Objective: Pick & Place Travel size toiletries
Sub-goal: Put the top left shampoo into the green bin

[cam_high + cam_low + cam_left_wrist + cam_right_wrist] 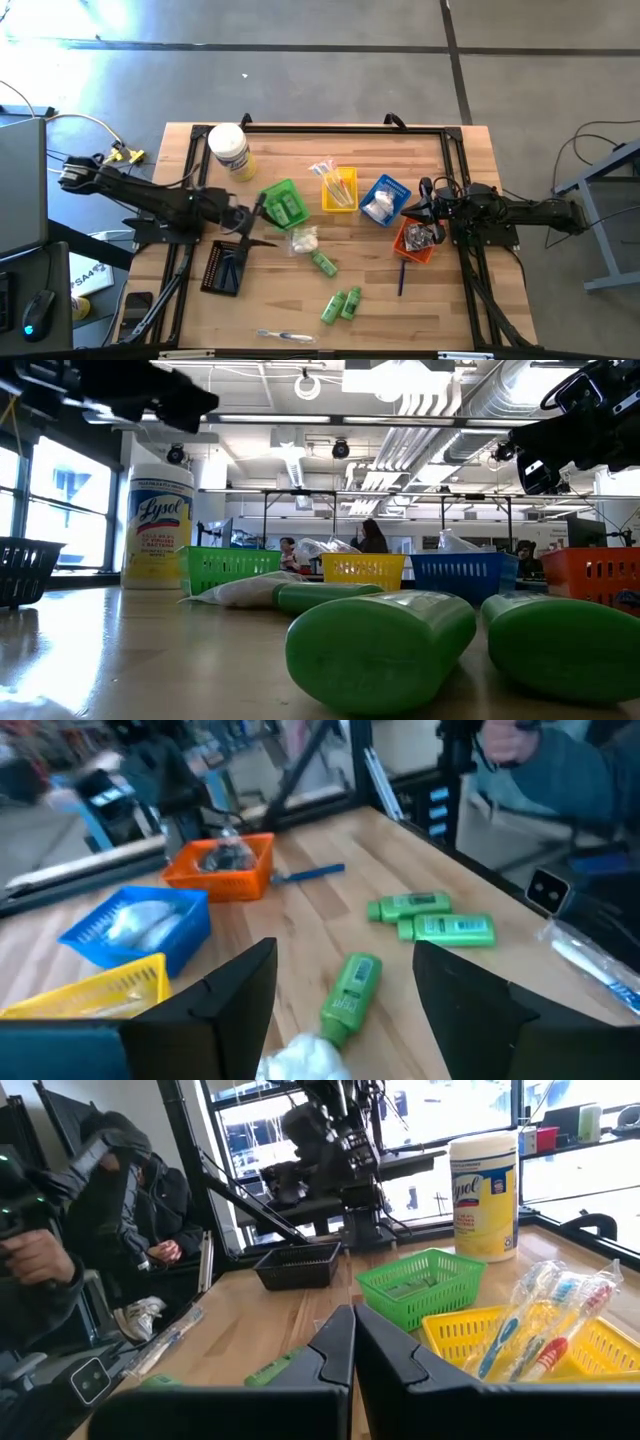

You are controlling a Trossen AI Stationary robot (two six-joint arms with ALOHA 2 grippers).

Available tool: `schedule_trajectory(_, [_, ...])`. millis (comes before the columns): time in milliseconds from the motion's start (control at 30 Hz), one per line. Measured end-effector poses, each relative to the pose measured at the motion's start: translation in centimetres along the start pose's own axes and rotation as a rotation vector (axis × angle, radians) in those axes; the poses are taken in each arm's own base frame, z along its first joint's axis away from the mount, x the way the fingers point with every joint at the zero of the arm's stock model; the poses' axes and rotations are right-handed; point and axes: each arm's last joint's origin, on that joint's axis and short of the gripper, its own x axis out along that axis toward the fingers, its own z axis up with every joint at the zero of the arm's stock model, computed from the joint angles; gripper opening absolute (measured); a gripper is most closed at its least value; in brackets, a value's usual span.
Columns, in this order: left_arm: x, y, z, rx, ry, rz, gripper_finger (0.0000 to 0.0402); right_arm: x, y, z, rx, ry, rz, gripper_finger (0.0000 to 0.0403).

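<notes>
Several toiletries lie loose on the table: a white packet (303, 240), a single green tube (323, 263), two green tubes side by side (340, 305), a clear-wrapped toothbrush (285, 336) by the near edge, and a thin blue item (401, 278). My left gripper (255, 215) hangs open and holds nothing. It is beside the green tray (283, 203) and points toward the table's right. In its wrist view (345, 960) the single tube (350, 995) and the packet (305, 1060) lie ahead of the fingers. My right gripper (410, 212) waits shut (353, 1330) by the orange tray (418, 240).
A black tray (225, 265) stands near my left arm. A yellow tray (339, 188) holds wrapped toothbrushes, and a blue tray (384, 200) holds white packets. A large white-and-yellow tub stands at the far left. A person sits beyond the table (150, 1210).
</notes>
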Motion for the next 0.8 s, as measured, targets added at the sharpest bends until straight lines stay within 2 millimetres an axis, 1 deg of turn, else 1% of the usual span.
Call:
schedule_trajectory(133, [-1.2,-0.5,-2.0,-0.022,-0.061,0.038,0.0208,0.0,0.0,0.0,0.000,0.000,0.000,0.0002])
schedule_trajectory(300, [-1.8,-0.7,-2.9,-0.024,-0.085,0.077,0.0188,0.0,0.0,0.0,-0.002,0.001,0.000,0.0002])
schedule_trajectory(433, [-1.9,-0.6,-2.9,-0.044,-0.088,0.092,0.0172,0.0,0.0,0.0,0.002,0.001,0.000,0.0002])
schedule_trajectory(600, [-1.6,-0.2,-2.9,-0.066,-0.044,0.201,0.0143,0.0,0.0,0.0,0.006,0.001,-0.002,0.0002])
schedule_trajectory(700, [-0.8,0.1,-2.0,-0.079,0.006,0.210,0.0135,0.0,-0.1,0.0,0.007,-0.004,-0.026,0.0002])
schedule_trajectory(800, [0.5,0.5,-1.4,-0.106,0.123,0.209,0.0139,0.0,-0.1,0.0,0.008,-0.006,-0.034,0.0002])
